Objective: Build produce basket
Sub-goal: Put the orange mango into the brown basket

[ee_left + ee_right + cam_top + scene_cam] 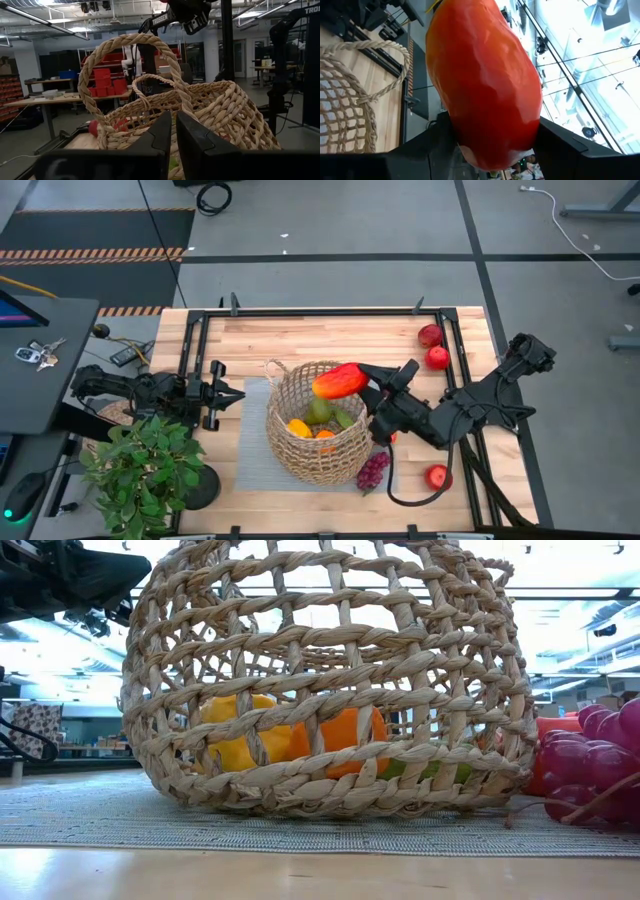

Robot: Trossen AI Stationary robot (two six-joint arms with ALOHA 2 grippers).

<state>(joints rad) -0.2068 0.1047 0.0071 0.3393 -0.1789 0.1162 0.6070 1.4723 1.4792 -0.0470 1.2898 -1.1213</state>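
Your right hand (362, 379) holds the red-orange pepper (339, 381) over the basket (315, 423).

Its fingers are clamped on the pepper, which hangs above the basket's open top, toward the side nearer that arm. The basket sits on a grey mat (250, 442) in the middle of the surface (330, 335) and already contains a yellow piece (298, 427), an orange one (324, 434) and green ones (320, 411). Purple grapes (372, 470) lie on the mat just beside the basket. Two red apples (433, 346) rest near the far right corner and another apple (436, 476) near the front right. Your left hand (232, 397) waits with fingers together, just beside the basket's handle (131, 65), pointing at it. A potted plant (145, 470) stands at the front left.
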